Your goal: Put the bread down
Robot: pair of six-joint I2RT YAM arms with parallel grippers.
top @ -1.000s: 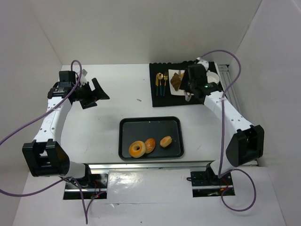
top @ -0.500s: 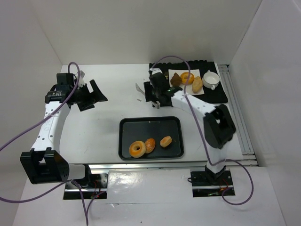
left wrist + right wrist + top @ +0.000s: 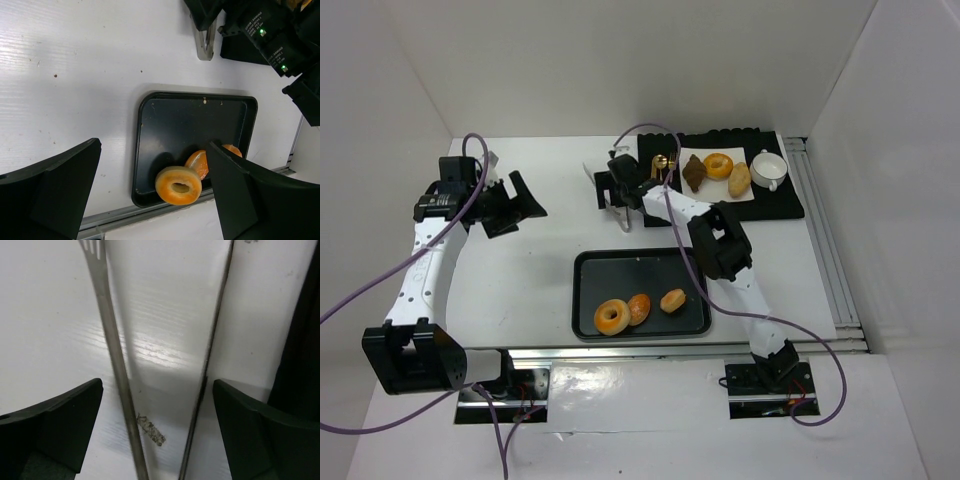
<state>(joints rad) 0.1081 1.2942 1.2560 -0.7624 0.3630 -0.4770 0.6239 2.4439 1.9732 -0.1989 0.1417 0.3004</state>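
Note:
On the black tray (image 3: 588, 270) lie a ring doughnut (image 3: 612, 317) and two small buns (image 3: 639, 308) (image 3: 672, 300). In the left wrist view the tray (image 3: 150, 125) holds the doughnut (image 3: 178, 185) and a bun (image 3: 197, 162). A dark croissant (image 3: 694, 172), a second doughnut (image 3: 718, 165) and a tan roll (image 3: 739, 180) rest on a white plate (image 3: 705, 192) at the back. My right gripper (image 3: 610, 192) (image 3: 157, 385) is open over the white table, with the two arms of metal tongs (image 3: 112, 365) (image 3: 623, 216) between its fingers and touching neither. My left gripper (image 3: 520, 198) (image 3: 152, 145) is open and empty.
A black mat (image 3: 790, 205) at the back right carries the plate, a white cup (image 3: 767, 168) and gold cutlery (image 3: 662, 163). A small dark mark (image 3: 150, 430) is on the table under the tongs. White walls close the table in on three sides.
My right arm swung left from over the plate to the table left of the mat, uncovering the doughnut and roll. Its jaws opened around the tongs. The left arm barely moved.

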